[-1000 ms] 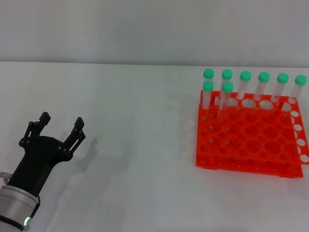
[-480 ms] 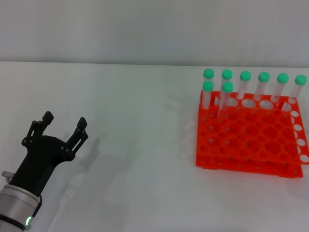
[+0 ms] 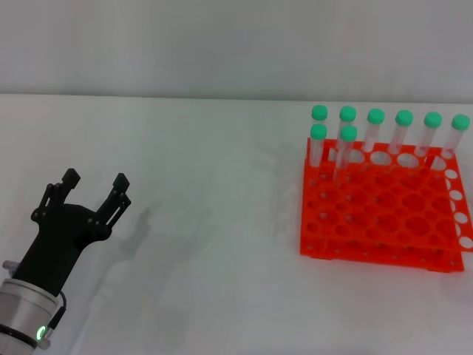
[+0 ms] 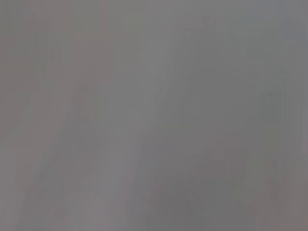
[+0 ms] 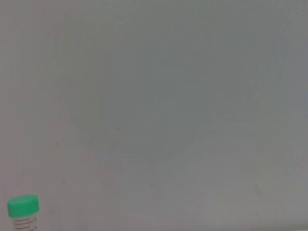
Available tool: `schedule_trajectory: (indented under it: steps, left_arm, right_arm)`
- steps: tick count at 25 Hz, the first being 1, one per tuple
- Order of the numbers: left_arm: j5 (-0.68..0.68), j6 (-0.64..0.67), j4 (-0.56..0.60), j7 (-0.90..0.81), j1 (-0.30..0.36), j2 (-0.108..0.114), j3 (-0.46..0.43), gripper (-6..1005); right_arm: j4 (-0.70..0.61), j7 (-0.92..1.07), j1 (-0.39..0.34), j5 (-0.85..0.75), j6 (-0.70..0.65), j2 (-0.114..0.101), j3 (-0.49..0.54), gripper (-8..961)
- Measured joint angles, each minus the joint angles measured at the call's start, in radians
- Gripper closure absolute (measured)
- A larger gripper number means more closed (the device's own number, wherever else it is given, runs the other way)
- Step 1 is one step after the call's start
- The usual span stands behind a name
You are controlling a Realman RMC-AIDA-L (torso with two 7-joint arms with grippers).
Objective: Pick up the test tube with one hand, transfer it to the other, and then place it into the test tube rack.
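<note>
Left claw (image 3: 94, 180) hangs spread and empty near my bench's (image 3: 207, 222) left edge; rack (image 3: 380, 211) holds 8 tubes, so I judge it done.

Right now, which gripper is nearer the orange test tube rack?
Right, as far as shown. The left gripper sits open far across the table from the test tube rack; the right gripper isn't in view.

No readable writing shows anywhere; the clear plastic tube with the round green screw cap (image 5: 22, 214) bears fine printed graduation lines, too small to make out.
</note>
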Motion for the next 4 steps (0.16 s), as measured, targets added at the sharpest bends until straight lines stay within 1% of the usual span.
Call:
schedule_trajectory:
  steps: [4]
  left_arm:
    - [-0.002, -0.002, 0.002, 0.028, -0.011, 0.000, -0.004, 119]
  right_arm:
    - [-0.008, -0.019, -0.002, -0.006, 0.008, 0.000, -0.008, 145]
